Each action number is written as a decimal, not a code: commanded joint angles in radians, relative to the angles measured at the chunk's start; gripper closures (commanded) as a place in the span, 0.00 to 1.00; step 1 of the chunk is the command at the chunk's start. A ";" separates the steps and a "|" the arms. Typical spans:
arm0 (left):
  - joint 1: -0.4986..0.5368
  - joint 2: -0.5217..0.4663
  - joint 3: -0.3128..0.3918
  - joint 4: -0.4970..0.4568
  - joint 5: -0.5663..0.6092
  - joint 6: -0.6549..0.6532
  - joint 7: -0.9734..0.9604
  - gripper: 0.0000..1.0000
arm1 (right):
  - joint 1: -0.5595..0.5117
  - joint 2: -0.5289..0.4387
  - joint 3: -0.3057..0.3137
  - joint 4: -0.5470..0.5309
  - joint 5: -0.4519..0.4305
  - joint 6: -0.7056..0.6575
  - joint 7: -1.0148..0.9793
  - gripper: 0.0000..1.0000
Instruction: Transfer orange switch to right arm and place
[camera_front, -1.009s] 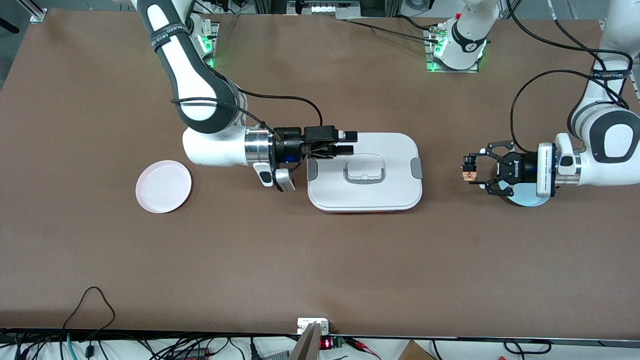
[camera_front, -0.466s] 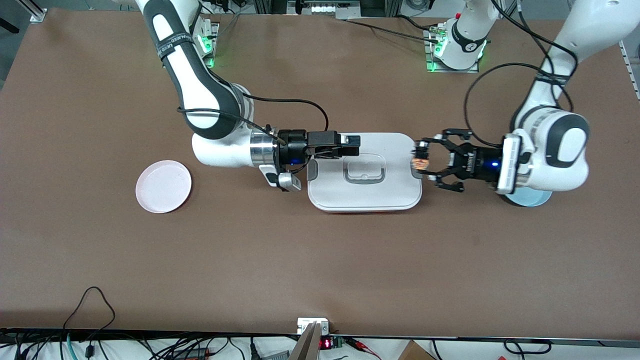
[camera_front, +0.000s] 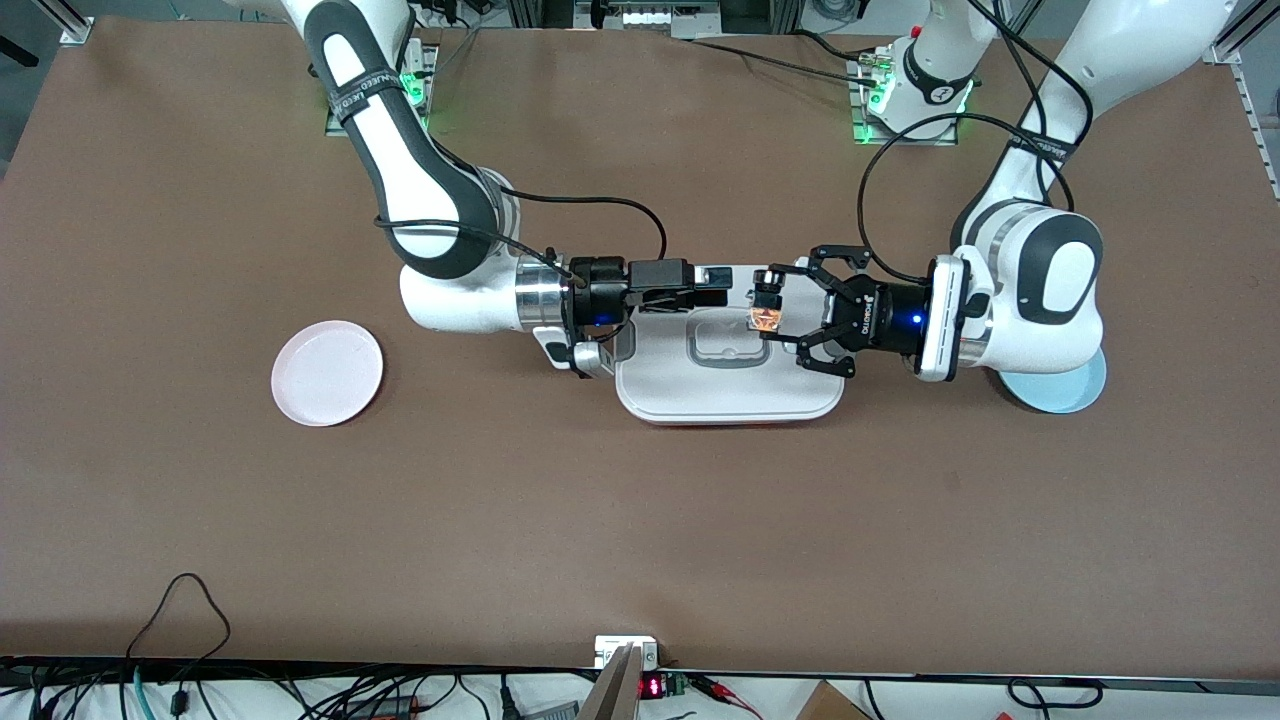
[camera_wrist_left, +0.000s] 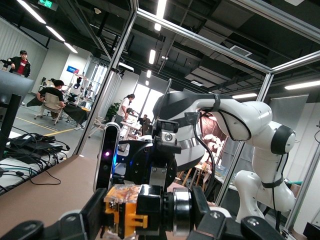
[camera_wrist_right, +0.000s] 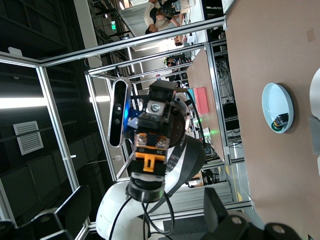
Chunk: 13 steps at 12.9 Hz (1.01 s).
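The part of the table (camera_front: 640, 520) nearest to the front camera is bare brown surface up to its edge, with wide room for moving.

Farther from the camera, the pink plate (camera_front: 327, 372) lies flat toward the right arm's end, well apart from everything else. The white lidded box (camera_front: 729, 385) sits in the middle of the table, its grey handle (camera_front: 729, 347) on top. Toward the left arm's end, the light blue plate (camera_front: 1062, 390) is partly hidden under the left arm, and in the right wrist view a small dark part (camera_wrist_right: 281, 120) rests in it.

Both grippers hang over the box lid and point at each other. The left gripper (camera_front: 768, 312), a black linkage claw, is pressed together on the orange switch (camera_front: 765, 319), which is held in the air above the lid near the handle. The right gripper (camera_front: 705, 285) has its slim black fingers spread, over the lid edge toward the right arm's end. Its tips are just beside the switch and a small gap remains between them.

The strip of table by the robot bases is bare except for cables.
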 joint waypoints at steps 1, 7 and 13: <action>-0.038 -0.016 -0.004 0.005 -0.055 0.066 -0.042 1.00 | 0.008 0.021 -0.002 0.022 0.015 0.007 0.007 0.00; -0.071 -0.016 -0.010 0.034 -0.055 0.133 -0.119 1.00 | 0.015 0.038 -0.002 0.028 0.023 0.021 0.008 0.03; -0.074 -0.011 -0.022 0.055 -0.055 0.134 -0.154 1.00 | -0.008 0.040 -0.002 0.045 0.024 0.023 0.024 0.07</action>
